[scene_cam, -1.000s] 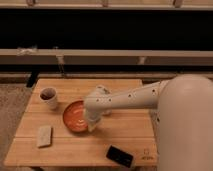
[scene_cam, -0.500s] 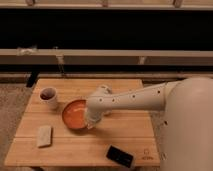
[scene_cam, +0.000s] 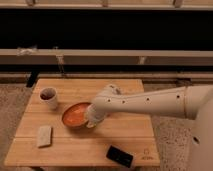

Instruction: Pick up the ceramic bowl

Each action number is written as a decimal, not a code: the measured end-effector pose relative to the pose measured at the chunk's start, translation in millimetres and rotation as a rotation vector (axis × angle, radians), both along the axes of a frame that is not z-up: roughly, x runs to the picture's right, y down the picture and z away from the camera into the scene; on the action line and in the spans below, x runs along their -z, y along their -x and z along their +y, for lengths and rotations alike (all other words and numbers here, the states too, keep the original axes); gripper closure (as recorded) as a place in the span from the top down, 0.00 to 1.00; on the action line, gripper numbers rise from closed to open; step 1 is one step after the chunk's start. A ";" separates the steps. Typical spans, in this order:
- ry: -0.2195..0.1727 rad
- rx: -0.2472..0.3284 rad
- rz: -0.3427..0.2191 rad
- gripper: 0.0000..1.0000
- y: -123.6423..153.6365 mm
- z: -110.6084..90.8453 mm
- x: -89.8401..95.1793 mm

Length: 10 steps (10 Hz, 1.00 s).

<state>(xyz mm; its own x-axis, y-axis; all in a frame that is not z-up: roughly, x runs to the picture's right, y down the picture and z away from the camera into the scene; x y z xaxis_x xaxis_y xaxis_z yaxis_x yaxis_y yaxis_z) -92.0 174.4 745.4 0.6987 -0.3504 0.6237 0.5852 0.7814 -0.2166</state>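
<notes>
The ceramic bowl (scene_cam: 75, 114) is a wide, shallow orange-red dish near the middle of the wooden table (scene_cam: 125, 142). Its right side is covered by my arm. My gripper (scene_cam: 91, 120) is at the bowl's right rim, at the end of the white arm that reaches in from the right. The bowl looks slightly tilted, with its right edge by the gripper.
A small white cup (scene_cam: 48, 96) with a dark inside stands at the back left. A pale flat block (scene_cam: 44, 135) lies at the front left. A black phone-like slab (scene_cam: 120, 156) lies at the front right. A dark wall with rails runs behind the table.
The arm has risen a little and the bowl has stayed roughly where it was. The cup, block and black slab have not moved.
</notes>
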 end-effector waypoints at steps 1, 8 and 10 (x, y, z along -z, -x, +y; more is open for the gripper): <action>-0.015 -0.010 -0.017 0.00 0.2 -3.7 7.2; -0.072 -0.052 -0.085 0.00 -3.7 -15.5 30.4; -0.072 -0.052 -0.086 0.00 -3.1 -15.5 30.5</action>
